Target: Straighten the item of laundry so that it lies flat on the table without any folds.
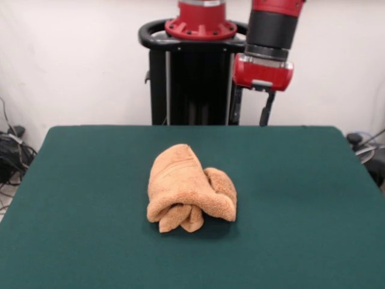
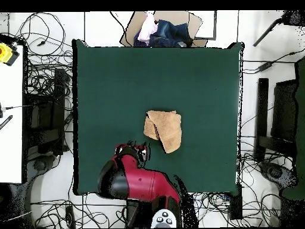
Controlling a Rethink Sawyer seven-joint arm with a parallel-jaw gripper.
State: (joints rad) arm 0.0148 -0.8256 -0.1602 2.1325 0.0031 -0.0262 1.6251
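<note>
Near the middle of the table (image 1: 72, 198) lies the towel (image 1: 190, 189), bunched into a rolled, folded lump. Well apart from it, the gripper (image 1: 265, 111) hangs raised over the table's edge by the pedestal (image 1: 195, 72); it is open. Cables (image 2: 41, 53) sprawl across the floor around the table.

One towel (image 1: 191, 189) — one table (image 1: 84, 198) — one end effector (image 1: 266, 108).
</note>
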